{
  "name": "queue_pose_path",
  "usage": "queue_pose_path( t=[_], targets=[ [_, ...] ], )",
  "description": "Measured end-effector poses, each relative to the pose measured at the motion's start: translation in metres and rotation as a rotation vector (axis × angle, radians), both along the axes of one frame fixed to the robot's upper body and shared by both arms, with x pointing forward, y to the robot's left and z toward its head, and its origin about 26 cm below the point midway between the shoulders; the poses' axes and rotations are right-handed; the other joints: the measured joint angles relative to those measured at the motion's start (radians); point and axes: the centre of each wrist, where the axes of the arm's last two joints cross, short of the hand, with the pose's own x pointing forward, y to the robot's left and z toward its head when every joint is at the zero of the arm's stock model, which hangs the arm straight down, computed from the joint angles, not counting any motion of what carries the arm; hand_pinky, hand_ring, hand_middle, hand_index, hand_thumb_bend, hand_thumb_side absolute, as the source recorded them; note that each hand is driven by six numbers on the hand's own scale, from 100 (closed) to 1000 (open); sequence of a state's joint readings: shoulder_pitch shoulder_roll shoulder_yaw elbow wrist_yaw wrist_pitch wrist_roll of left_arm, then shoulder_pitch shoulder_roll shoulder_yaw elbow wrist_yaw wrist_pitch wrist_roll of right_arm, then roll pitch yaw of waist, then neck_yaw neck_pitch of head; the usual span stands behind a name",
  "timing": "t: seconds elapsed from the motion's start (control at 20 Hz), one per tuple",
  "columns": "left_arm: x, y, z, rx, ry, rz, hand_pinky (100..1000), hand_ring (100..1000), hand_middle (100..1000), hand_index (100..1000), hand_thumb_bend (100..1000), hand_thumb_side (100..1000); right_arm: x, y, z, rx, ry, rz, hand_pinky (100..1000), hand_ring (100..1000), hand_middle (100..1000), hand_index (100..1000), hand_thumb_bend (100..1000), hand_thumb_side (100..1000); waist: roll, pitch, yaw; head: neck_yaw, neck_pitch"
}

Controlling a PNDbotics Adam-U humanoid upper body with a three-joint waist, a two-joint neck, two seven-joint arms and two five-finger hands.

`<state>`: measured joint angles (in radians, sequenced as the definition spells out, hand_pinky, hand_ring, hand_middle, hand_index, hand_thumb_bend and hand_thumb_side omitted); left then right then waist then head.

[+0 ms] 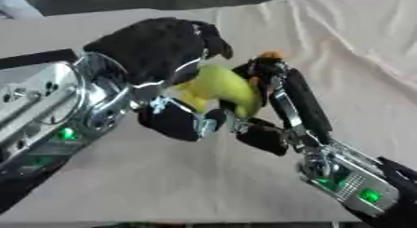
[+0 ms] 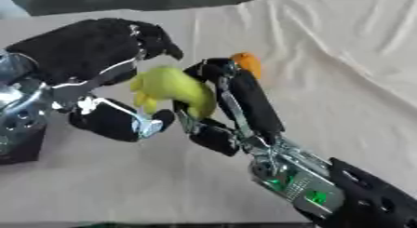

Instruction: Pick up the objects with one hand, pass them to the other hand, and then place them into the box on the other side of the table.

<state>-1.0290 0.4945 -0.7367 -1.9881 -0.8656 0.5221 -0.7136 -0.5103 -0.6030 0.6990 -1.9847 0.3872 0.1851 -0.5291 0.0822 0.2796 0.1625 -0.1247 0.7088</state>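
A yellow-green, banana-like object (image 2: pixel 169 85) is held above the table in my right hand. My left hand (image 1: pixel 159 48) comes in from the left, its black fingers arched over the top of the object and its thumb (image 1: pixel 172 121) curled underneath. My right hand (image 2: pixel 244 101) reaches up from the lower right, with fingers curled against the object's right side and the thumb (image 2: pixel 213 137) below it. Only my right hand holds the object. A small orange thing (image 2: pixel 247 63) shows just behind the right hand's fingertips; I cannot tell what it is.
A beige cloth (image 1: pixel 187 185) covers the table, with folds (image 2: pixel 350 45) running across the upper right. The table's far edge (image 1: pixel 163 1) meets a dark band at the top. A dark shape (image 2: pixel 18 150) sits under my left forearm at the left edge.
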Motion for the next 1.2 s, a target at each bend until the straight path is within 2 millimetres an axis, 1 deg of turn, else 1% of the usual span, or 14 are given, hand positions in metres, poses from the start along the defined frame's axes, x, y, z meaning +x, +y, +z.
queue_pose_path(
  t=[0.4,0.55,0.75,0.8,0.95,1.05,1.2],
  targets=[
    [-0.001,-0.003,-0.004,0.009,-0.02,0.008,905,905,804,849,382,427,-0.001,0.0,-0.001,-0.001,0.003,0.016,200,538,364,477,100,100,0.005,0.0,-0.001,-0.001,0.0],
    [-0.002,-0.004,-0.006,0.016,-0.031,0.011,903,907,810,843,421,453,-0.001,0.0,-0.001,0.005,-0.004,0.023,211,539,363,475,100,100,0.009,-0.001,-0.001,-0.002,0.0],
    [0.004,-0.006,-0.008,0.038,-0.032,0.027,899,905,810,838,425,460,-0.001,-0.003,-0.003,0.012,-0.009,0.028,208,544,366,477,100,100,0.009,-0.002,-0.001,-0.002,0.001],
    [0.005,-0.007,-0.009,0.043,-0.028,0.03,899,905,810,836,421,459,-0.001,-0.003,-0.003,0.015,-0.006,0.029,193,548,368,478,100,166,0.009,-0.002,-0.001,-0.002,0.001],
    [0.009,-0.008,-0.012,0.054,-0.021,0.041,900,907,813,835,437,471,-0.002,-0.004,-0.006,0.013,0.026,0.017,196,551,370,477,100,143,0.009,-0.006,-0.002,-0.003,0.002],
    [0.011,-0.008,-0.014,0.063,-0.018,0.047,899,907,813,832,443,478,-0.002,-0.004,-0.006,0.004,0.036,0.01,201,552,370,477,100,143,0.009,-0.008,-0.002,-0.006,0.002],
    [0.013,-0.008,-0.014,0.071,-0.019,0.053,896,904,810,828,423,464,-0.003,-0.003,-0.008,-0.004,0.044,0.011,203,552,371,477,100,139,0.009,-0.008,-0.002,-0.007,0.002]
  ],
)
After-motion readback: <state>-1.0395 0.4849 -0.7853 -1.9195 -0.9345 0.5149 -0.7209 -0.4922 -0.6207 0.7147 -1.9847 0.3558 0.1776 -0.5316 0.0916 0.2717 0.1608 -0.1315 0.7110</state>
